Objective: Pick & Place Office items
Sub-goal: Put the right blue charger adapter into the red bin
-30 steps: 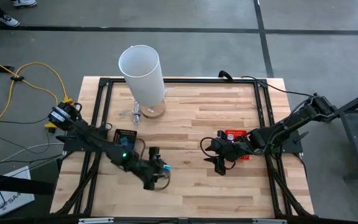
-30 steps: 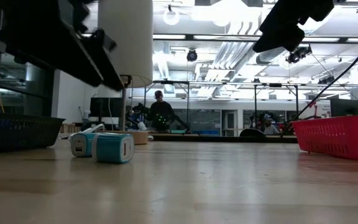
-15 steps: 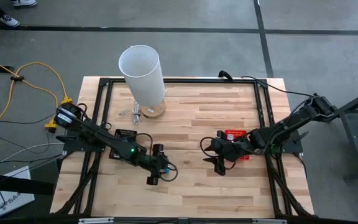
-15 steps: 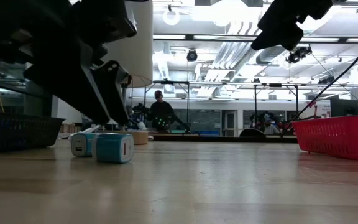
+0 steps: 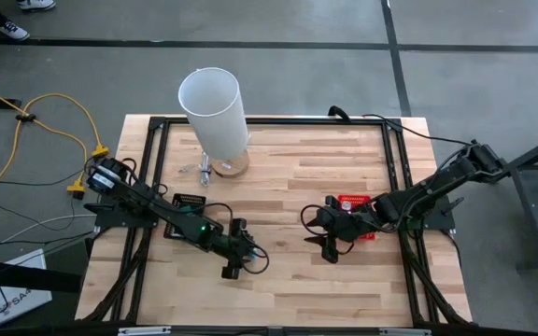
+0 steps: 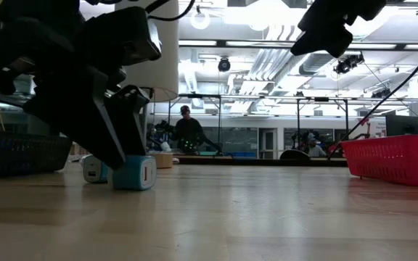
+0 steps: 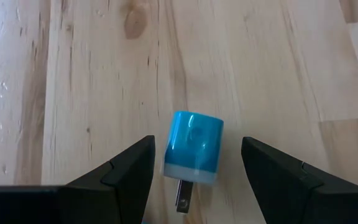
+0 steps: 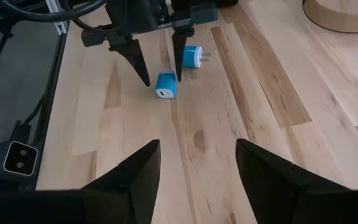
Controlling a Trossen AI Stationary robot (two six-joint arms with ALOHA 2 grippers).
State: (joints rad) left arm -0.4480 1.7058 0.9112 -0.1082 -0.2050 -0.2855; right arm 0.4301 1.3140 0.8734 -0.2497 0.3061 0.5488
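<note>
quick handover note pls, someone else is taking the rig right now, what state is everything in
Left tool: open, lowered over a blue plug-in charger on the table, one finger on each side, not closed on it yet.
Right tool: open, holding nothing, hovering near mid-table beside the red basket.
Items: a second blue charger lies just beyond the first; a black mesh tray sits under the left arm.
Done: a small whitish item can be seen inside the red basket from these views.
Left: close on the charger, lift and place it, then fetch the second one.
</note>
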